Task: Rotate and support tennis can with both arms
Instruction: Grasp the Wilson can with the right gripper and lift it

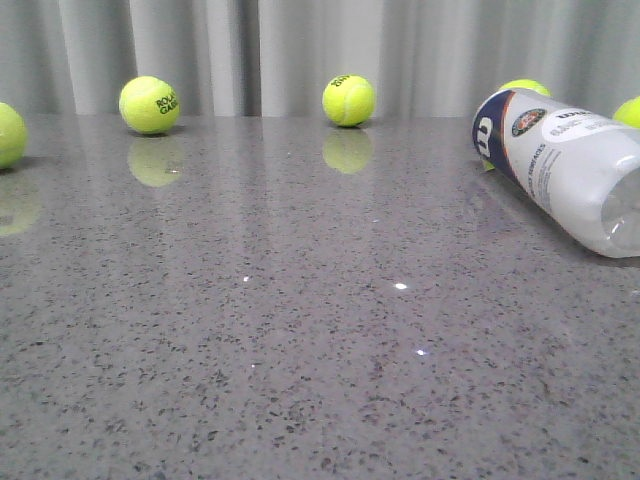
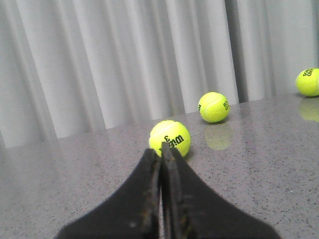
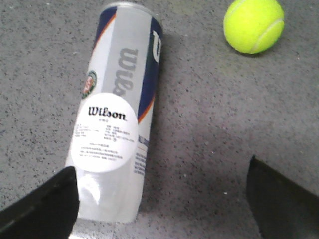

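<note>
Pale grey curtains (image 1: pixel 300 50) hung behind a grey speckled desk (image 1: pixel 300 380) w/ a glossy top that mirrored the balls near its far edge. The tennis can (image 1: pixel 570 165) lay on its side at the right of the desk in the front view, navy end pointing back-left, clear end toward the camera & cut off by the frame edge. Two tennis balls (image 1: pixel 149 104) (image 1: pixel 349 100) sat well apart along the back, another (image 1: pixel 8 133) at the far left edge; two more (image 1: pixel 525 87) (image 1: pixel 630 112) peeked out from behind the can, prob. just beside it, though contact couldn't be told.

Left end effector (image 2: pixel 161 152) was closed, fingers pressed together, nothing between them; a ball (image 2: pixel 170 138) marked Wilson 3 sat just beyond the tips, apart from them. Two further balls (image 2: pixel 214 106) (image 2: pixel 308 81) were farther off in that view.

Right end effector (image 3: pixel 162 199) was spread wide & empty above the desk. One finger (image 3: pixel 40 209) overlapped the clear end of the can (image 3: pixel 117 114) in the wrist view; touching or not, can't tell. A lone ball (image 3: pixel 253 25) lay near the can's navy end, apart from it.
</note>
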Controlling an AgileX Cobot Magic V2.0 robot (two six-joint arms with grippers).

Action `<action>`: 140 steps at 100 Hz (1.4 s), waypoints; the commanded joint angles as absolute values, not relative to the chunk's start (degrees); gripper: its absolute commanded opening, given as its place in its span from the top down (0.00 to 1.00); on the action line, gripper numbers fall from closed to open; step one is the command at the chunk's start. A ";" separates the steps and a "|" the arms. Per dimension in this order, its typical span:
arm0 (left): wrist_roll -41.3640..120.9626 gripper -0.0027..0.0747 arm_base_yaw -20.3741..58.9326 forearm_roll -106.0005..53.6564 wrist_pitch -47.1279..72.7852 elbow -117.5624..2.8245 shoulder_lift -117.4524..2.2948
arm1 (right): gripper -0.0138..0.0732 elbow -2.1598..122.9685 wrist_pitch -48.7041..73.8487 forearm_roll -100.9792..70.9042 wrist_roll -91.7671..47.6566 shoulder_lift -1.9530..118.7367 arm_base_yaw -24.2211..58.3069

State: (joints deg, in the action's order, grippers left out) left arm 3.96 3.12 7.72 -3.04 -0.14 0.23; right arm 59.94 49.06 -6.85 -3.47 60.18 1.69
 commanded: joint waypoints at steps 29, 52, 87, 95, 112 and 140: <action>3.27 0.99 3.69 7.62 -7.21 2.51 2.40 | 0.10 71.97 43.82 -9.21 -5.50 76.43 7.78; 3.27 0.99 3.69 7.62 -7.21 2.51 2.40 | 0.10 75.14 43.04 -9.21 -5.32 85.23 7.80; 3.27 0.99 3.69 7.62 -7.21 2.51 2.40 | 0.10 75.19 42.83 -9.74 -5.32 92.89 7.80; 3.27 0.99 3.69 7.62 -7.21 2.51 2.40 | 0.13 75.19 43.00 -10.33 -5.32 93.03 7.80; 3.27 0.99 3.69 7.62 -7.21 2.51 2.40 | 0.40 75.19 43.18 -10.76 -5.37 91.83 7.80; 3.27 0.99 3.69 7.62 -7.21 2.51 2.40 | 0.66 84.14 51.80 -10.98 -10.30 89.90 8.98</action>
State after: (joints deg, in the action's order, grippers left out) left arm 3.96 3.12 7.72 -3.04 -0.14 0.23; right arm 78.99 50.51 -9.99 -6.79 93.21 8.23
